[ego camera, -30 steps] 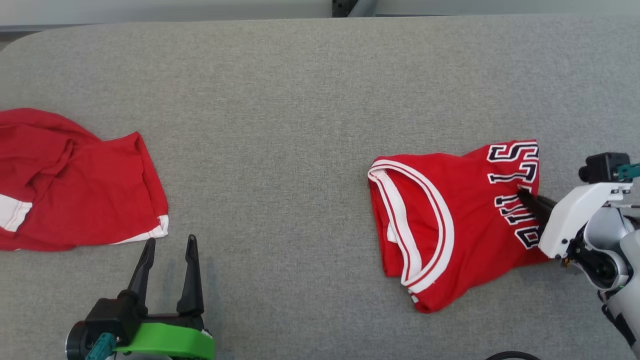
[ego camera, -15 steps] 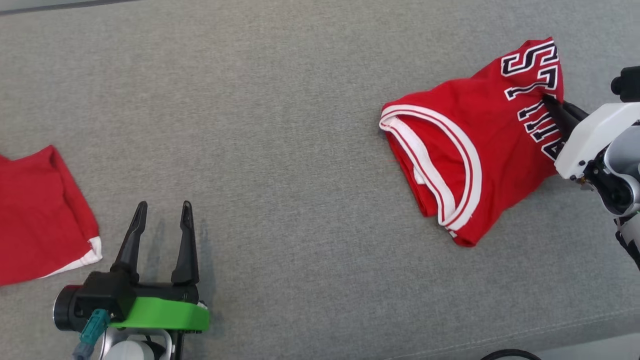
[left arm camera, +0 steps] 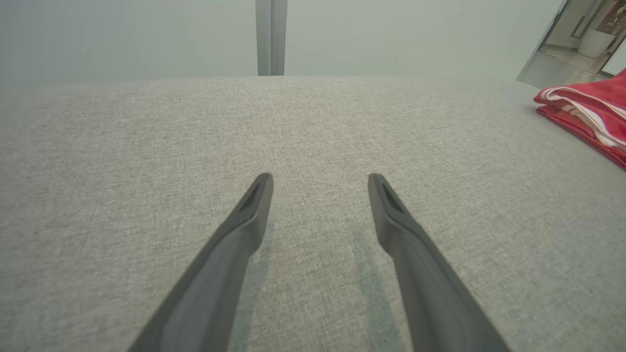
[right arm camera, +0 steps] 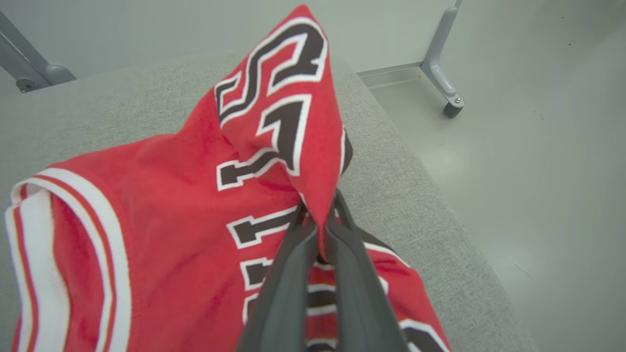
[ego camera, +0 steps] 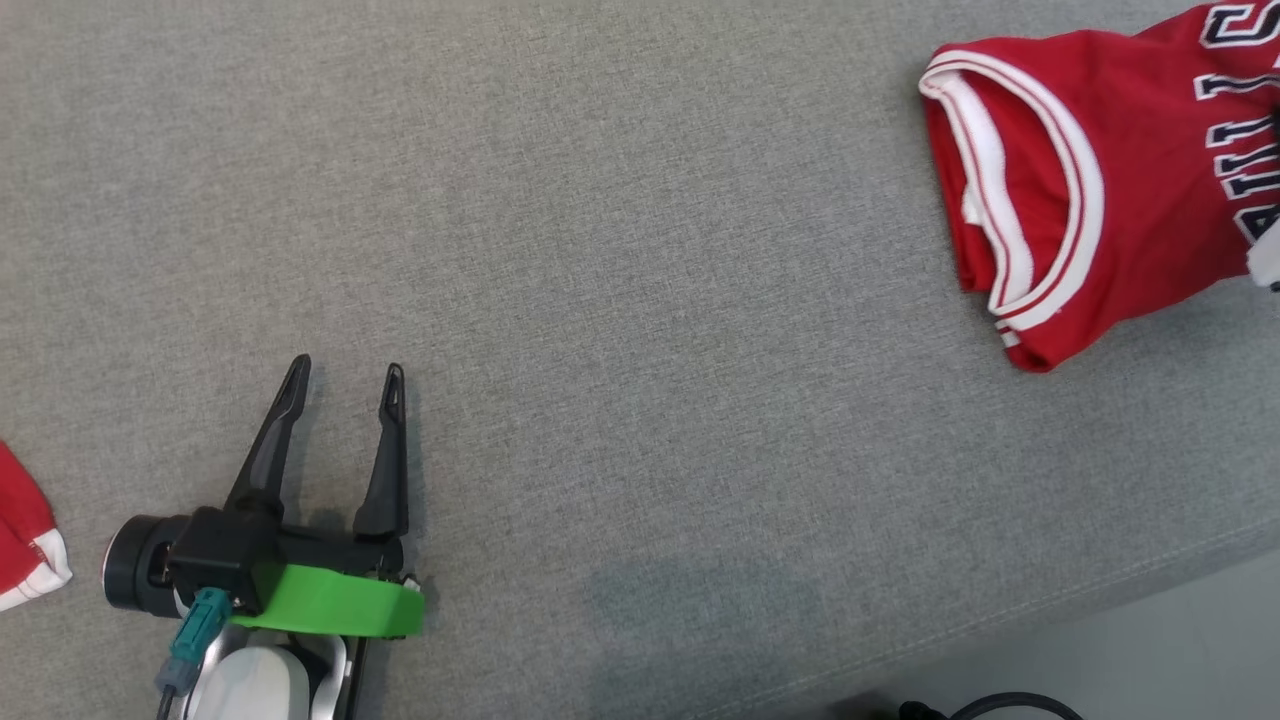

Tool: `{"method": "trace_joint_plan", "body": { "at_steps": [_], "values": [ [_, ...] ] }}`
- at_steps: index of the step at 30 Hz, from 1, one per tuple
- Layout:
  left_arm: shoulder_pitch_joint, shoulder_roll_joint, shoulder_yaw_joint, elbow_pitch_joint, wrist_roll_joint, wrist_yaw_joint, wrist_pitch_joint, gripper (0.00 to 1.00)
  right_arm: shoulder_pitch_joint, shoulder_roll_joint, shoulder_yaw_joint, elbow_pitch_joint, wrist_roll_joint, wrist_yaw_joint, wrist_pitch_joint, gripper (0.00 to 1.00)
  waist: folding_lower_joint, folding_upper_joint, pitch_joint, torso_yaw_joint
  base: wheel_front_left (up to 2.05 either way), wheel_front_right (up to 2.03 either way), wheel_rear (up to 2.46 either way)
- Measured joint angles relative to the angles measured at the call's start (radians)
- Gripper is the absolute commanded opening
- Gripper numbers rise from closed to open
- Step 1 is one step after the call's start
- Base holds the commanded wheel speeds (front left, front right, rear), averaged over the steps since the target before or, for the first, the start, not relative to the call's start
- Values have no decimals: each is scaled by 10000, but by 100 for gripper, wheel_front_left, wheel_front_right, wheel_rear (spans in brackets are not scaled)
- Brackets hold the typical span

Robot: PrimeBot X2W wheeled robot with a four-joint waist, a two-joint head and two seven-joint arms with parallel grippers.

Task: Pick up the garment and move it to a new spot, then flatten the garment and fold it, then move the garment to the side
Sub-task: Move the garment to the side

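Right gripper (right arm camera: 320, 215) is pinched tight on a small fold of the red shirt (right arm camera: 161, 210), right by the black letters. Most of the shirt lies on the grey pad (right arm camera: 391, 195), close to its edge, with the floor (right arm camera: 513, 146) just past it. Left gripper (ego camera: 347, 366) has its 2 fingers spread wide, holding nothing, well apart from the shirt. That pinch is small, so the shirt could slip out. A pull could drag it off the edge or mess up its fold.

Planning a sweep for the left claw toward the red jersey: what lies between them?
Nothing lies there. In the head view, the bare grey padded surface runs from the open left claw across to the jersey.
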State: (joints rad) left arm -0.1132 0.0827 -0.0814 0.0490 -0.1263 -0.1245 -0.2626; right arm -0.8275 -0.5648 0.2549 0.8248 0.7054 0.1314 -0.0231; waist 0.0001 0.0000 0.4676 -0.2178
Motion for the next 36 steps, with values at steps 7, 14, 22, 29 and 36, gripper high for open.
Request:
{"method": "trace_joint_plan", "body": {
  "at_steps": [7, 14, 22, 29, 36],
  "values": [
    [70, 46, 127, -157, 42, -29, 0, 100, -1137, -328, -493, 1398, -619, 2, -403, 0, 0, 0, 299, 418, 0, 0, 0],
    [256, -33, 276, -180, 40, -29, 0, 100, -1711, -291, -642, 3198, -1492, 0, -81, 100, 0, 0, 370, 817, 0, 0, 0],
    [331, -184, 257, -71, -59, -29, 0, 100, -2166, -694, -842, 3827, -2562, 0, -1785, 100, 0, 0, -127, 924, 0, 0, 0],
    [703, -293, 228, 109, -408, 17, 0, 100, -1413, -723, -1285, 2253, -3162, 0, -2374, 100, -1, 0, -1073, 1073, 0, 0, 0],
    [1307, -318, 280, 301, -980, 378, 0, 100, 2086, 194, -3662, -2000, -4303, 0, -2395, 100, -2, 0, -2233, 1394, 0, 0, 0]
  ]
}}
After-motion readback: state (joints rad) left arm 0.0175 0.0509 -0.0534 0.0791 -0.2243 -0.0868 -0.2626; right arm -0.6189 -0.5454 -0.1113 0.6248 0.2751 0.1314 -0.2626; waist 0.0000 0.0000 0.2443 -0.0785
